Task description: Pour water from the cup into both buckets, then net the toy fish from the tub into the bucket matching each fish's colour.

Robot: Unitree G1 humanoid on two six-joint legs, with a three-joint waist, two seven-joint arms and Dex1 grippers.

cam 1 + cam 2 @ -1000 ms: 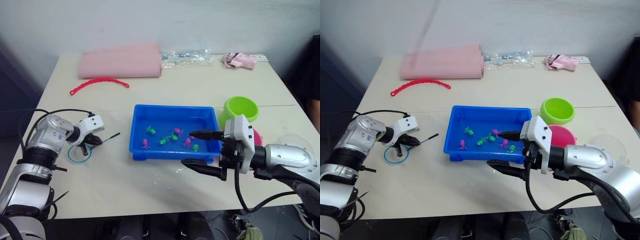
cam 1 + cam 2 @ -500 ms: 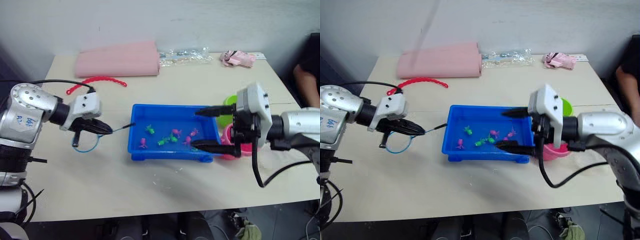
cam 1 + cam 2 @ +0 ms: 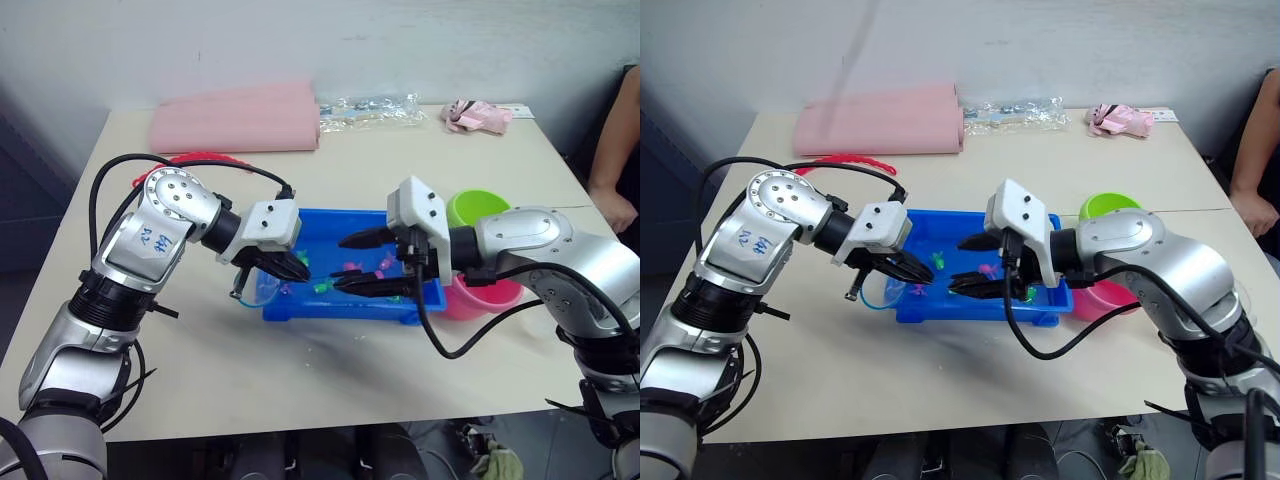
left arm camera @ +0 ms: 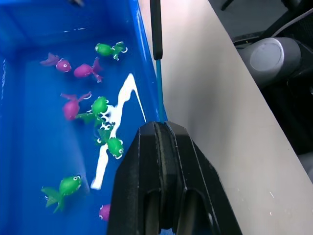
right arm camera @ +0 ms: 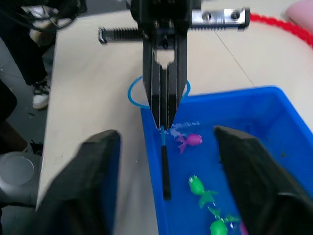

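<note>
The blue tub [image 3: 330, 216] sits mid-table with water and several green fish [image 4: 100, 104] and pink fish [image 4: 87, 70] in it. My left gripper [image 3: 291, 268] is at the tub's left edge, shut on the net. The net's blue hoop [image 3: 250, 291] hangs outside the tub, and its dark handle [image 5: 166, 172] points in over the water. My right gripper [image 3: 356, 263] hovers open over the tub, its fingers either side of the handle's end and not touching it. The green bucket [image 3: 478, 207] and pink bucket [image 3: 492, 296] stand right of the tub. The cup is hidden.
A folded pink cloth [image 3: 238, 118], a red beaded strip [image 3: 200, 158], a clear plastic bag [image 3: 370, 105] and a small pink bundle [image 3: 478, 117] lie at the table's back. A person's arm [image 3: 615, 190] shows at the right edge.
My left gripper lifted the net off the table and carried it right to the tub's left edge. My right gripper moved left over the tub toward the net's handle. The camera also shifted.
</note>
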